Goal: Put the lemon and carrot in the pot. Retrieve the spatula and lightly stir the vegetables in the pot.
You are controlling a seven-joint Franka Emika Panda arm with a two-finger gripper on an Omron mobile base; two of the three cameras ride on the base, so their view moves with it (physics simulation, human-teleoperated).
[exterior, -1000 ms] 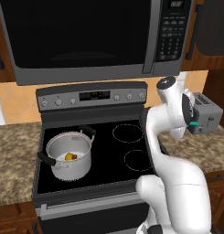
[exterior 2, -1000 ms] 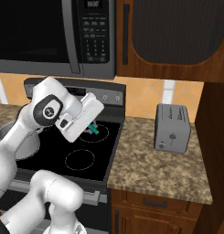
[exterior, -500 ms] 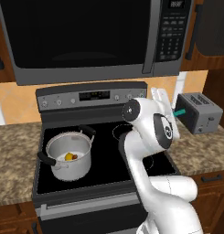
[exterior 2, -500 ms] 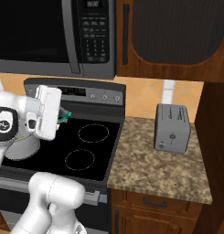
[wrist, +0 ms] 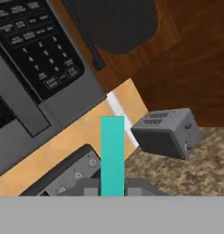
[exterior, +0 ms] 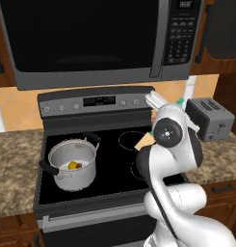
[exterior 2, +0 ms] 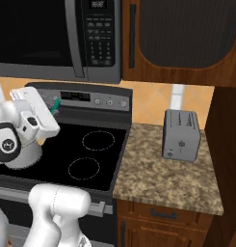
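The silver pot [exterior: 73, 164] with black side handles stands on the front left burner of the stove. Inside it lie the yellow lemon [exterior: 72, 166] and the orange carrot [exterior: 79, 165], side by side. My gripper [exterior: 177, 104] is raised over the right half of the stove, well to the right of the pot, and is shut on the spatula [exterior: 180, 101]. The spatula's teal handle [wrist: 112, 153] rises straight up between the fingers [wrist: 90, 188] in the hand view; its head is hidden. In the right base view the gripper [exterior 2: 52, 109] holds the teal spatula [exterior 2: 56, 104] in front of the stove's control panel.
A grey toaster [exterior: 209, 118] [exterior 2: 181, 135] [wrist: 166, 132] stands on the granite counter [exterior 2: 163, 178] right of the black stovetop [exterior: 119, 159]. The microwave [exterior: 90, 38] hangs low over the stove. Dark cabinets [exterior 2: 187, 38] sit above the counter.
The arm has swung from the toaster side leftward over the stove, carrying the spatula. The hand has turned, so the teal handle now points up and back. Pot and vegetables have not moved.
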